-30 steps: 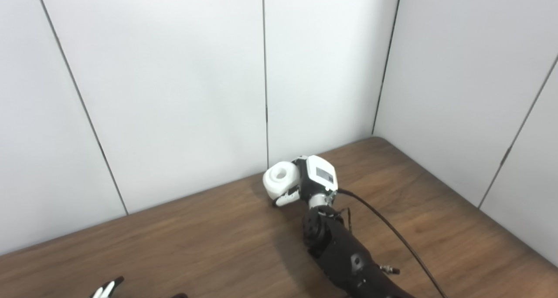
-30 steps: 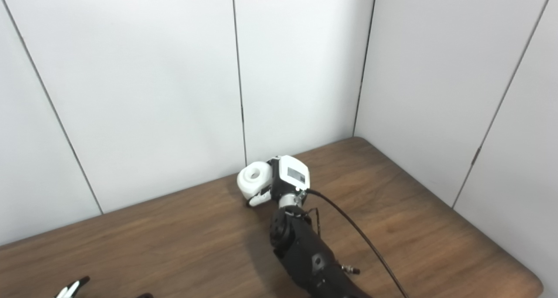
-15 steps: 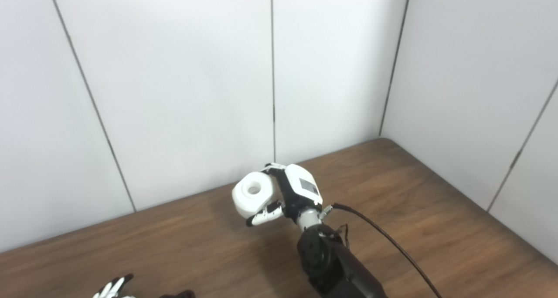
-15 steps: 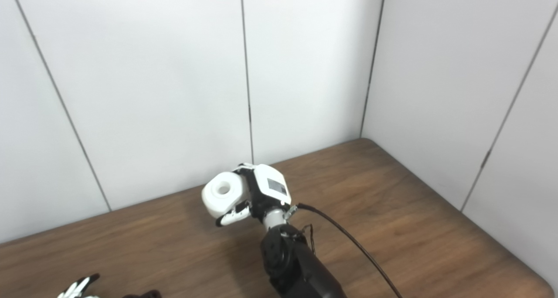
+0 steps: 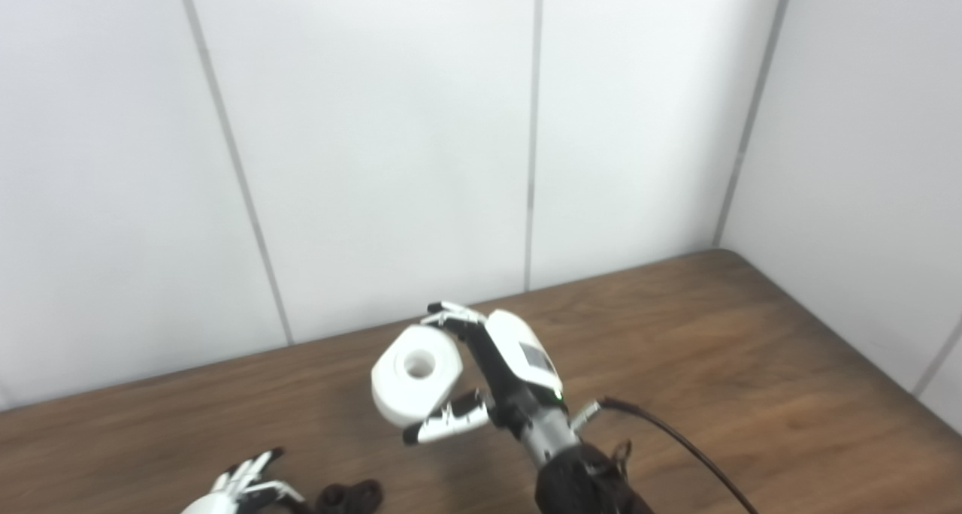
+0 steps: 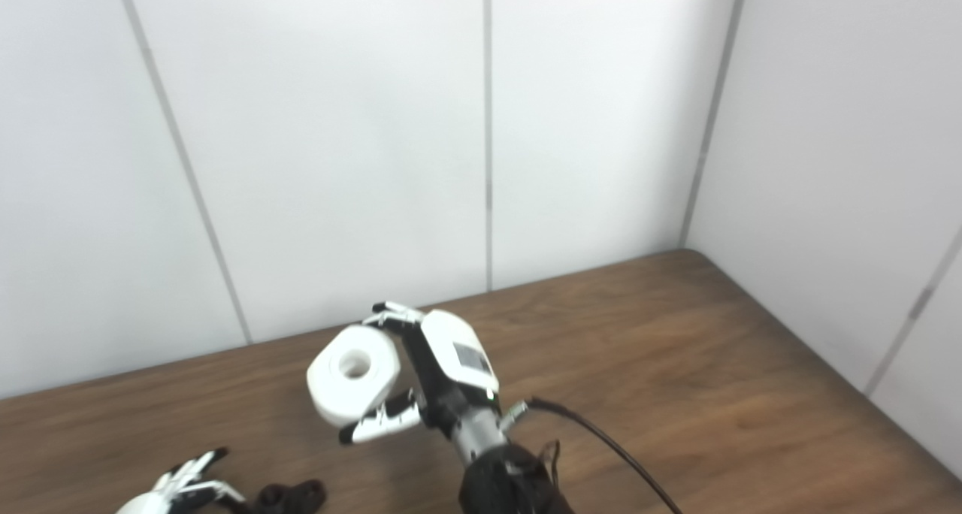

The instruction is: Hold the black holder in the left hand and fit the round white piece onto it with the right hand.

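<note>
My right hand (image 5: 503, 371) is shut on the round white piece (image 5: 415, 373), a thick white roll with a hole through its middle, and holds it lifted above the wooden table (image 5: 714, 364). The hole faces up and toward me. At the bottom left my left hand (image 5: 237, 491) only partly shows, its fingers reaching toward the black holder (image 5: 349, 495), a small dark part at the picture's bottom edge. Whether the left hand grips the holder is hidden by the frame edge. The same scene shows the roll (image 6: 353, 385) and the holder (image 6: 289, 495) in the right eye view.
White panel walls (image 5: 376, 161) close the table at the back and on the right. A black cable (image 5: 676, 446) trails from my right wrist across the wood.
The right hand lifted the white piece off the table and carried it left and toward me. The camera panned left and down, bringing the left hand and the black holder more into view.
</note>
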You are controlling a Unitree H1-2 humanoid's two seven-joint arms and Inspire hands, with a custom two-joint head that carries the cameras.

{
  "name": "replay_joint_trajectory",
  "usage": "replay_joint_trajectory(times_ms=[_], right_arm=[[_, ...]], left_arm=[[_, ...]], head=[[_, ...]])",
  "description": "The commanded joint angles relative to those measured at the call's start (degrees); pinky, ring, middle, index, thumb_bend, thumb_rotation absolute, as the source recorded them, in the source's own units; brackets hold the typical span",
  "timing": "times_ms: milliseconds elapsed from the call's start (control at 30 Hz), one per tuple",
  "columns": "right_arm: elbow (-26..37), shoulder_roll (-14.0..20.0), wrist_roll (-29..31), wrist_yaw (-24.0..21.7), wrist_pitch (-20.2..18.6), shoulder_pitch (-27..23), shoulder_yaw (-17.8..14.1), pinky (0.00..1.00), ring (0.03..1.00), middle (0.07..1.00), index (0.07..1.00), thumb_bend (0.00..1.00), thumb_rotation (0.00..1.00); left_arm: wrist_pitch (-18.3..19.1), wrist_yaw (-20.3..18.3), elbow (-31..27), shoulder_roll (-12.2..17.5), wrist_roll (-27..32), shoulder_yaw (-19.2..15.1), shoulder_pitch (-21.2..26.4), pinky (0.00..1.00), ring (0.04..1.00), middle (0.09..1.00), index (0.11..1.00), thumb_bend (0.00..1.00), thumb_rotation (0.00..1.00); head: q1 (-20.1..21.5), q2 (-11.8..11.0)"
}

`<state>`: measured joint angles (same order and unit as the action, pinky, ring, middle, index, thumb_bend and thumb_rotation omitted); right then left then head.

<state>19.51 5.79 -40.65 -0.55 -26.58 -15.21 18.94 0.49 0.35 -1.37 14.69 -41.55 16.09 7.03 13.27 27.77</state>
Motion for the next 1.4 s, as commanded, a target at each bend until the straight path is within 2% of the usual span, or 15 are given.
replay_joint_trajectory(times_ms=[0, 133, 333, 533, 667, 1000, 1367], right_arm=[[3.3, -0.2, -0.3, -0.9, 1.5, -0.6, -0.3, 0.74, 0.881, 0.867, 0.48, 0.5, 0.14], [5.5, -1.4, 0.8, -3.1, 1.8, 1.2, -0.3, 0.77, 0.903, 0.88, 0.479, 0.5, 0.14], [7.0, -2.0, 2.3, -5.8, 2.5, 3.9, 1.2, 0.76, 0.896, 0.88, 0.479, 0.5, 0.14], [7.5, -2.6, 3.3, -6.9, 3.3, 6.2, 2.0, 0.73, 0.889, 0.88, 0.479, 0.5, 0.14], [8.0, -2.5, 3.5, -7.6, 3.8, 6.6, 2.3, 0.76, 0.902, 0.882, 0.479, 0.5, 0.13], [7.7, -1.8, 0.2, -8.9, 4.9, 6.6, 3.5, 0.76, 0.904, 0.867, 0.478, 0.5, 0.14], [3.2, -3.4, -1.6, -7.0, 5.0, 5.9, 3.3, 0.74, 0.887, 0.872, 0.478, 0.5, 0.14]], left_arm=[[0.8, -0.3, -2.3, -0.5, -2.1, 0.8, -0.3, 1.0, 0.956, 0.934, 0.482, 0.52, 0.05], [2.8, -1.0, -4.2, -1.5, -3.8, 1.7, -0.6, 1.0, 0.954, 0.937, 0.483, 0.52, 0.05], [5.5, -2.1, -7.1, -2.9, -6.0, 3.0, -0.9, 1.0, 0.957, 0.942, 0.483, 0.52, 0.05], [5.6, -1.8, -8.3, -4.2, -6.2, 3.0, -1.2, 1.0, 0.951, 0.933, 0.482, 0.52, 0.05], [5.7, -1.5, -8.5, -5.0, -7.3, 3.4, -1.3, 1.0, 0.938, 0.925, 0.482, 0.52, 0.05], [8.3, -3.5, -9.8, -6.6, -9.4, 4.3, -1.5, 1.0, 0.951, 0.931, 0.483, 0.52, 0.05], [9.5, -3.5, -10.0, -7.4, -10.3, 5.1, -1.9, 1.0, 0.949, 0.933, 0.483, 0.52, 0.05]], head=[[-2.0, 0.8], [-4.3, 2.1], [-8.1, 5.4], [-10.8, 7.7], [-12.7, 8.9], [-14.9, 9.0], [-15.3, 8.0]])
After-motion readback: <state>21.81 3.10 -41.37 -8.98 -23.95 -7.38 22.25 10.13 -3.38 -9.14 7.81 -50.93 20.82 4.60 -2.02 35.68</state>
